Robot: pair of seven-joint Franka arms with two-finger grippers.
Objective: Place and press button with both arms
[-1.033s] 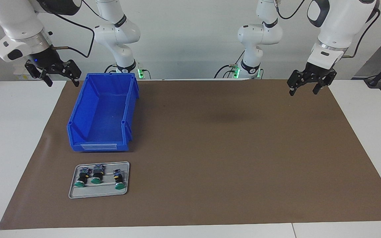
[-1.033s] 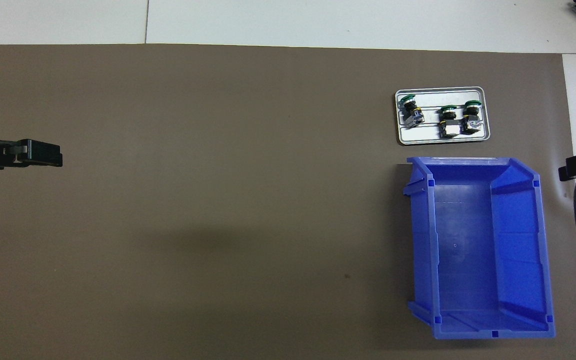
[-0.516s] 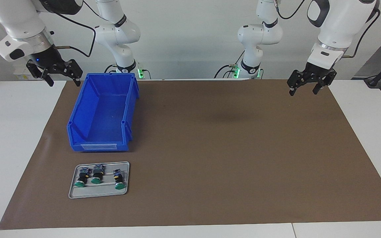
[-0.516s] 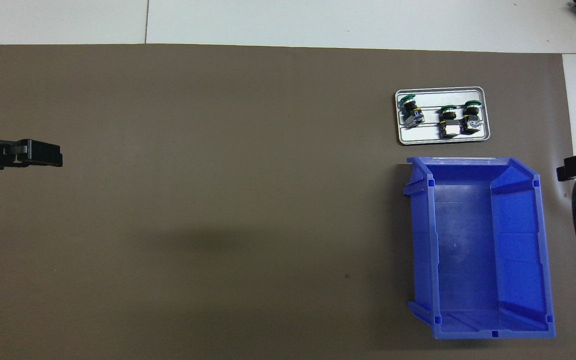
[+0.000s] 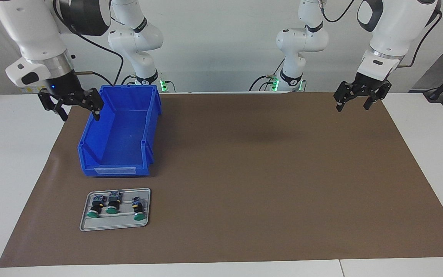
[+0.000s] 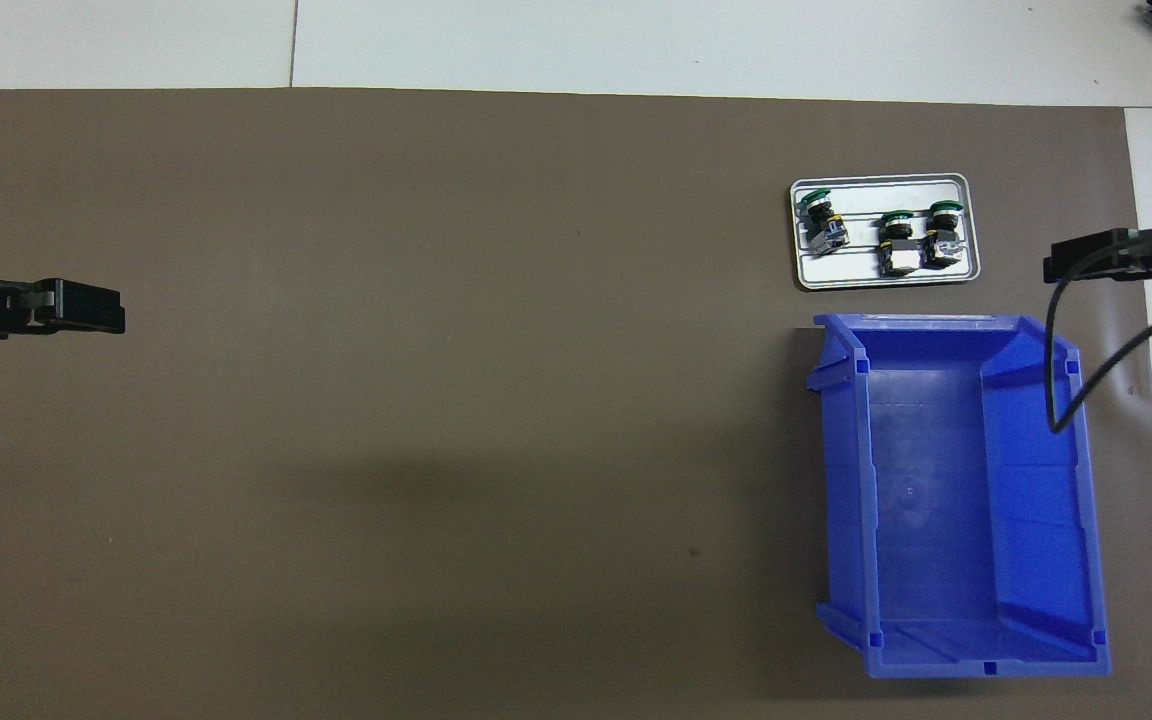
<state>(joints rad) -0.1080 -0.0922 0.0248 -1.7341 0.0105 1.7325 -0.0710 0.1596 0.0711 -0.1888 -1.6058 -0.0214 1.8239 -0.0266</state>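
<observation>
mat (image 5: 244, 173): bare mid | bin (image 5: 118, 130): empty | tray (image 5: 87, 225): held three buttons (image 5: 108, 206), farther from robots than bin | right gripper (image 5: 71, 104): released, over bin's edge | left gripper (image 5: 354, 98): released, waiting | step: approach; next: descend onto one button, clench
</observation>
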